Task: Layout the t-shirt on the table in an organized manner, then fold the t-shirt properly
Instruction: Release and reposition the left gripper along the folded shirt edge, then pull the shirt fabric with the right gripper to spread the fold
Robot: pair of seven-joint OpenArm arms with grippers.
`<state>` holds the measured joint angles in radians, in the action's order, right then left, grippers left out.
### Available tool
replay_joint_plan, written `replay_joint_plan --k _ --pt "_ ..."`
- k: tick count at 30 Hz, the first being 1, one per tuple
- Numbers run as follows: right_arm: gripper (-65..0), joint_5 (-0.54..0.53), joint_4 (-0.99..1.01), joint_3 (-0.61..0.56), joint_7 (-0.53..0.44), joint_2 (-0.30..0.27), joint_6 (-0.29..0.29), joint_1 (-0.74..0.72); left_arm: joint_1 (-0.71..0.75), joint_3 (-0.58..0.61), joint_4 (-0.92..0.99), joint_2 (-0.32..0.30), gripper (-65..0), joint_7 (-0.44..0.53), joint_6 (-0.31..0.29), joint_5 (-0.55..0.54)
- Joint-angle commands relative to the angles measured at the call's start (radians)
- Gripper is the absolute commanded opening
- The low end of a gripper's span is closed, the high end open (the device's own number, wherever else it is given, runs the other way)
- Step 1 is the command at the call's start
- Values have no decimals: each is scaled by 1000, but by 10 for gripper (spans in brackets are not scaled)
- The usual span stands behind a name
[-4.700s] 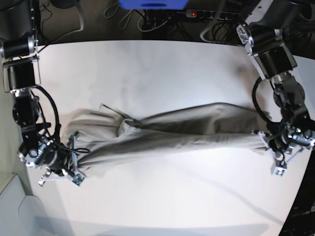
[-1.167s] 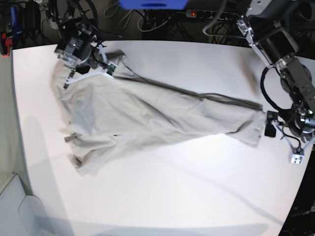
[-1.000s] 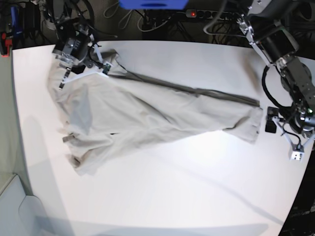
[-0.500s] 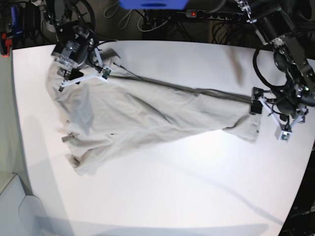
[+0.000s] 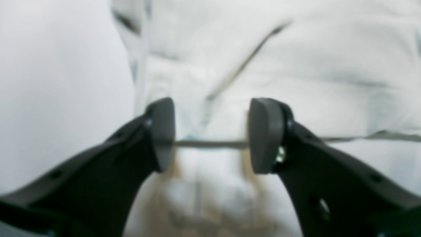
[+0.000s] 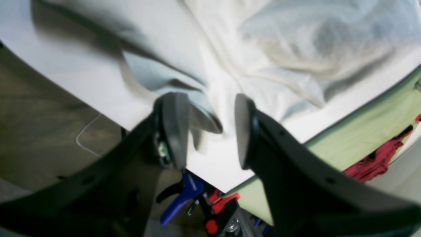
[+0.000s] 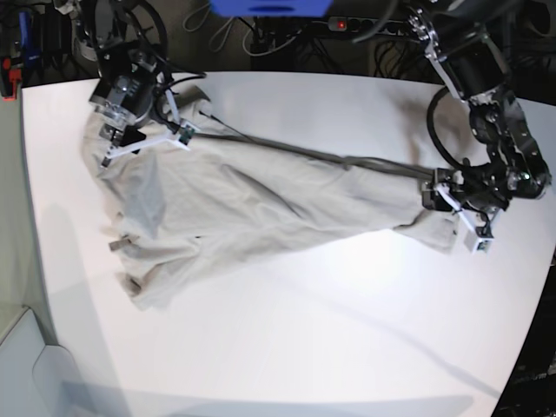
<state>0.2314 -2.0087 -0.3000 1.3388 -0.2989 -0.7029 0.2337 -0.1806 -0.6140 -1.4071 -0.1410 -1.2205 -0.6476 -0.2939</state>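
My left claw [image 5: 210, 135] and right claw [image 6: 207, 128] gape released over the t-shirt [image 7: 261, 208], at its opposite ends.

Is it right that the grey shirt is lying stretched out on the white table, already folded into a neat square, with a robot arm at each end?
Not quite. The shirt is not folded into a neat square: the base view shows it spread long and creased across the table. The rest holds: it lies on the white table with an arm at each end.
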Motion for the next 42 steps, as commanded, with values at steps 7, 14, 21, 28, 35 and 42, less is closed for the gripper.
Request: replay_joint_plan --k 7,14,21,28,35,42 --pt "-411 10 -17 5 1 -6 5 -4 -63 3 139 -9 -312 137 2 -17" --pt "-411 10 -17 25 1 -10 5 -23 -119 1 262 -9 -371 110 1 -24" --pt "-411 10 -19 226 1 -52 5 -92 -64 -2 150 -15 -641 95 1 -18" --pt "-406 7 -7 315 0 -55 5 -290 -21 -2 139 -45 -648 90 1 -24" --pt "-404 7 254 172 -103 54 5 -650 -4 -2 104 -49 -648 89 -7 -26" --pt "-280 10 777 172 -289 158 5 -859 14 -4 -123 -41 -648 -23 -10 -28"
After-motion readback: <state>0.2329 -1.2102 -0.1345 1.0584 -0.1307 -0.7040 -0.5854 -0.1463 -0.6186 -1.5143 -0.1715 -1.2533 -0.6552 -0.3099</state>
